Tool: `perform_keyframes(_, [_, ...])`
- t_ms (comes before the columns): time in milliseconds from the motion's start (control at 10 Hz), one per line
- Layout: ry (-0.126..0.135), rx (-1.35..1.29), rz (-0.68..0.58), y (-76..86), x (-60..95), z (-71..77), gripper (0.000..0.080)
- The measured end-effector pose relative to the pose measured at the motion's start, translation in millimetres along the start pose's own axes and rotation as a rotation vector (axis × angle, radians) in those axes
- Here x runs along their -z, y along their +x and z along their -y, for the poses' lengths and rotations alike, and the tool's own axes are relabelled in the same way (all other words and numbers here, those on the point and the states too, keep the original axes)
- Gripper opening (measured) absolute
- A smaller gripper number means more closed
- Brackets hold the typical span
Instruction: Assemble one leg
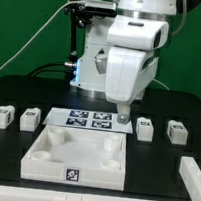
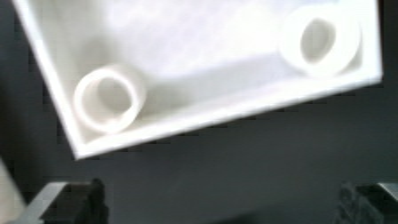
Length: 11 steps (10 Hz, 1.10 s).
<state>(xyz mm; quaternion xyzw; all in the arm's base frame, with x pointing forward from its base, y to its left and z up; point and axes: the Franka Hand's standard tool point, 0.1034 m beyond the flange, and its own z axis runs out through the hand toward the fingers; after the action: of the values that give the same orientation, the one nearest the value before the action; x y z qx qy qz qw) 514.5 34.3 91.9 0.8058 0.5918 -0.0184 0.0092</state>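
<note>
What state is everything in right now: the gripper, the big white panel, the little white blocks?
Gripper: open, empty, off the table.
Panel: flat on the table, not held.
Sockets: the two in the wrist view are empty.
Legs: four loose on the table, none fitted.
Marker board: flat on the table.

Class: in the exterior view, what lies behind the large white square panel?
The thin white marker board with black tags. The fingers hide its corner on the exterior view's right.

Legs [image 1: 29, 117] flank the marker board [image 1: 81, 119], behind the panel [image 1: 78, 154].
</note>
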Motion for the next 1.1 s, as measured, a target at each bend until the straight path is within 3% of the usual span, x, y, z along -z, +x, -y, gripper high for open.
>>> perform_keyframes(500, [-0.007, 0.051, -0.003, -1.5, -0.7, -2.5, 0.0650])
perform_keyframes(700, [-0.021, 0.207, -0.015, -17.3, -14.8, 16.8, 0.0650])
perform_keyframes(900, [0.007, 0.269, -0.016, -41.8, -30.6, 35.5, 0.0650])
perform_keyframes(1000, [0.034, 0.250, -0.013, -60.1, -40.8, 40.7, 0.0650])
perform_keyframes(1100, [0.044, 0.235, -0.012, -64.1, -45.4, 42.2, 0.0650])
